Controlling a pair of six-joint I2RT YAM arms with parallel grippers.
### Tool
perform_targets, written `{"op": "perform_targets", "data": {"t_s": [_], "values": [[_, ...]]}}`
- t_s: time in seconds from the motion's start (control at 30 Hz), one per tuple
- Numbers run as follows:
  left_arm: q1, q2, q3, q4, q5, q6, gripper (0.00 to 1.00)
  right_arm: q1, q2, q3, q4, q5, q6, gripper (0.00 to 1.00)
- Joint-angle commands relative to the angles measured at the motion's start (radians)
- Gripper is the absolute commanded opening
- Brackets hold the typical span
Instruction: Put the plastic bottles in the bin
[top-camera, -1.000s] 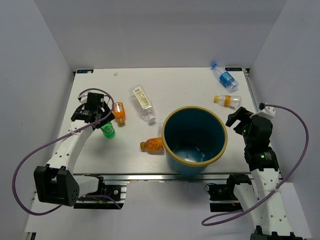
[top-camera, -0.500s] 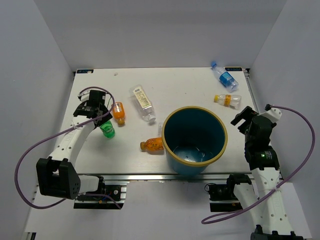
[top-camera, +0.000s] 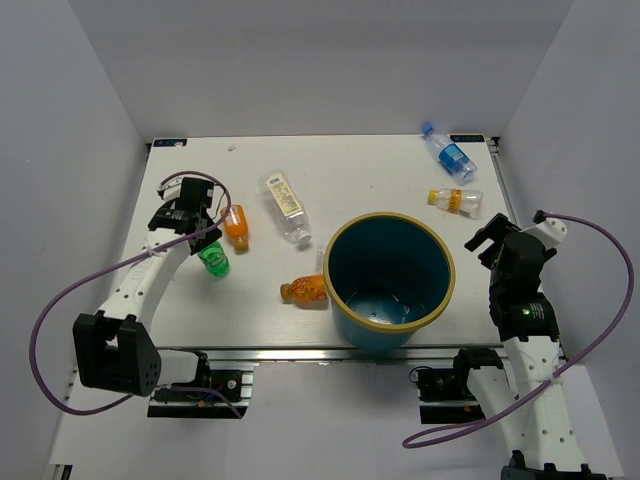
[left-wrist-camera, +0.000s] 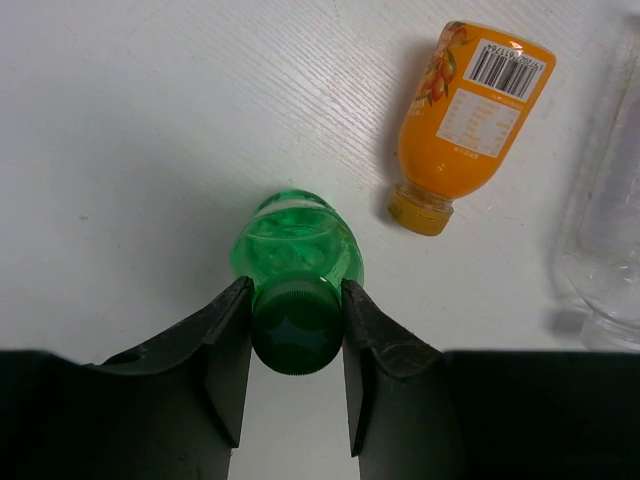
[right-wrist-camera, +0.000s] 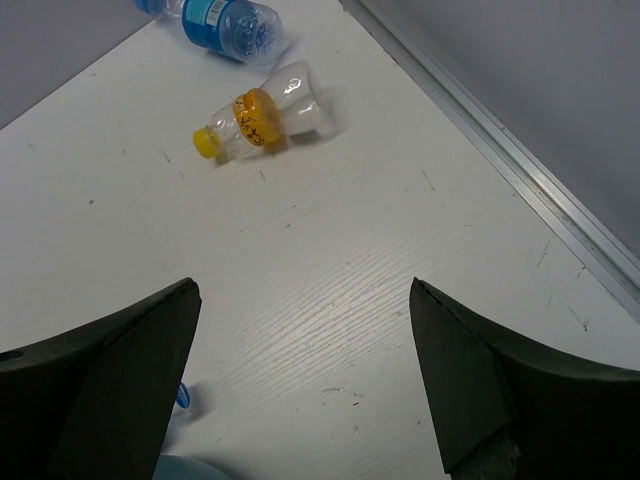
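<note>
- Seven plastic bottles are outside the bin (top-camera: 390, 214), which stands near and right on the table (top-camera: 380, 170), so nothing is delivered yet.
- Over the last second the left arm's wrist has swung toward the far side. The green bottle (left-wrist-camera: 296, 250) has barely shifted and stands upright at the near left, just near of an orange bottle (left-wrist-camera: 470, 110) lying on its side.
- The left gripper (left-wrist-camera: 295, 290) has its fingers narrowed onto the green cap, touching it on both sides. The grasp looks made and the lift not begun.
- The right gripper (right-wrist-camera: 302, 287) has drifted slightly right, away from the bin. Its jaws are spread wide with nothing between them, and the yellow-capped bottle (right-wrist-camera: 262, 118) and blue-labelled bottle (right-wrist-camera: 222, 20) lie beyond it at the far right.
- The green bottle is probably first to go, rightward to the bin, past the second orange bottle (top-camera: 305, 290) beside the bin's left wall.
</note>
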Motion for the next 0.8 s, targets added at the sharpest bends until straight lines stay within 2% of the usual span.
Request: {"op": "perform_targets", "data": {"t_s": [0.0,0.13,0.2,0.3,0.33,0.37,0.47,0.6,0.67,0.77], "values": [[-0.008,-0.042,0.089,-0.03,-0.024,-0.006,0.0,0.0,-0.007,0.006,0.027,0.029,0.01,0.89],[-0.013,-0.146,0.181,-0.029,0.036,0.018,0.0,0.0,-0.01,0.001,0.03,0.024,0.01,0.89],[-0.011,-0.225,0.234,0.046,0.106,0.038,0.0,0.0,-0.007,-0.002,0.04,0.015,0.005,0.89],[-0.013,-0.278,0.313,0.167,0.328,0.04,0.0,0.0,0.003,0.004,0.057,-0.002,-0.01,0.89],[-0.011,-0.277,0.338,0.197,0.488,0.038,0.0,0.0,0.005,0.01,0.06,-0.002,-0.013,0.89],[-0.013,-0.273,0.358,0.23,0.564,0.032,0.0,0.0,0.009,0.012,0.06,0.0,-0.015,0.89],[-0.019,-0.256,0.372,0.434,0.805,-0.035,0.0,0.0,0.016,0.015,0.067,-0.008,-0.021,0.89],[-0.086,-0.196,0.424,0.532,0.834,-0.089,0.0,0.0,0.038,0.015,0.085,-0.023,-0.024,0.89],[-0.17,-0.155,0.448,0.576,0.857,-0.091,0.0,0.0,0.055,0.024,0.088,-0.026,-0.029,0.89],[-0.328,-0.081,0.543,0.522,0.785,-0.025,0.0,0.0,0.085,0.036,0.084,-0.035,-0.032,0.89]]}}
